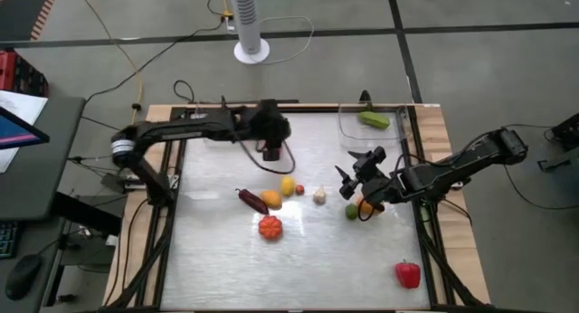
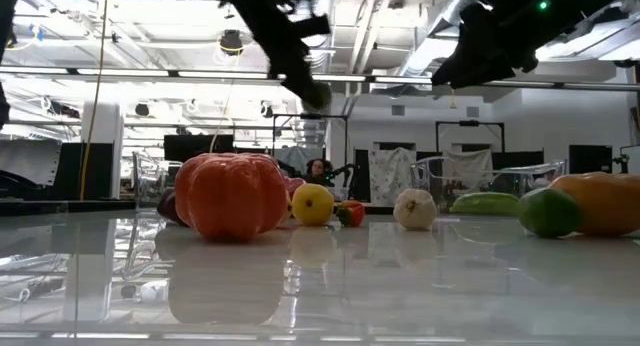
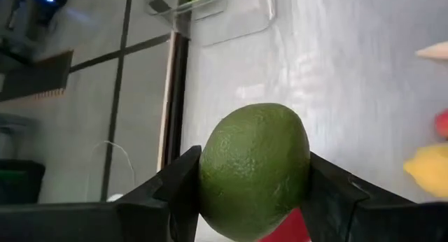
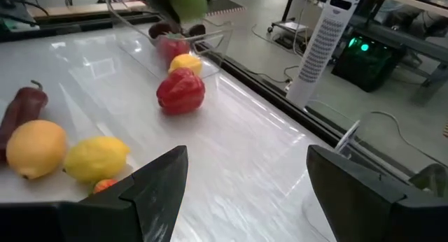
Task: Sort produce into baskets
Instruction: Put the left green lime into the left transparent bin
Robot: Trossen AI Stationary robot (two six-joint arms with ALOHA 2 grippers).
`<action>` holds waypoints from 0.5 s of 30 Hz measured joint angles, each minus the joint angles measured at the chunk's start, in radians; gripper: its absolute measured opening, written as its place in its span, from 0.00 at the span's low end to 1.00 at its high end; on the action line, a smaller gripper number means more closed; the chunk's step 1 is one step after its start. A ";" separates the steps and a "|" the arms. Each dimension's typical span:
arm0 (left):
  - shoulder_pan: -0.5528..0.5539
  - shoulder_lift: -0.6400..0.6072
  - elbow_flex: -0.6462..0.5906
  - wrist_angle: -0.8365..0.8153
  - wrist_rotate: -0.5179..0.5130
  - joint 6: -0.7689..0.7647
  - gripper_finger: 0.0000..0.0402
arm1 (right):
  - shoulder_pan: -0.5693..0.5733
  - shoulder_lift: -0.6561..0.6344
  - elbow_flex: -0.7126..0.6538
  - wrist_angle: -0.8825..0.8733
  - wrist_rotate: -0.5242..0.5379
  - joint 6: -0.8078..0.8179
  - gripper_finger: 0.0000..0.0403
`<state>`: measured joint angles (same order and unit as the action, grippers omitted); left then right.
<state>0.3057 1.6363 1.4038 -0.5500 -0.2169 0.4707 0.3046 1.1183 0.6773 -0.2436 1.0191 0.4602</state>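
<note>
My left gripper (image 1: 271, 153) is shut on a green lime (image 3: 255, 165) above the far left of the table. It also shows in the right wrist view (image 4: 185, 4). A red pepper (image 4: 180, 91) and a yellow lemon (image 4: 185, 62) lie below it by the left clear basket (image 4: 210, 36); whether they are inside it, I cannot tell. My right gripper (image 1: 355, 168) is open and empty above the table, near a second lime (image 1: 351, 211) and an orange fruit (image 1: 365, 204). The right basket (image 1: 348, 132) holds a green cucumber (image 1: 373, 120). My left gripper pinches the lime between its two fingers, one on each of its opposite sides (image 3: 210, 179). The fingers come from above, slanting down. The lime is lifted clear of the table, over the red pepper.
In mid-table lie a dark red chili pepper, an orange fruit (image 1: 271, 200), a yellow lemon (image 1: 288, 186), a white garlic (image 1: 319, 195) and an orange tomato (image 1: 270, 227). A red pepper (image 1: 407, 274) lies near the near right corner. A white fan stand (image 1: 251, 23) stands beyond the far edge.
</note>
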 joint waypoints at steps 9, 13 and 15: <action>0.083 -0.327 -0.378 0.244 -0.006 -0.098 0.45 | 0.002 0.000 0.000 0.032 -0.011 0.007 0.80; 0.159 -0.392 -0.495 0.279 -0.048 -0.171 0.45 | 0.000 0.000 0.000 0.066 -0.012 -0.006 0.80; 0.196 -0.401 -0.528 0.276 -0.082 -0.211 0.45 | -0.001 0.000 0.000 0.084 -0.021 -0.016 0.80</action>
<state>0.5020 1.2350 0.8754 -0.2738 -0.2993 0.2593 0.3038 1.1183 0.6773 -0.1599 0.9986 0.4438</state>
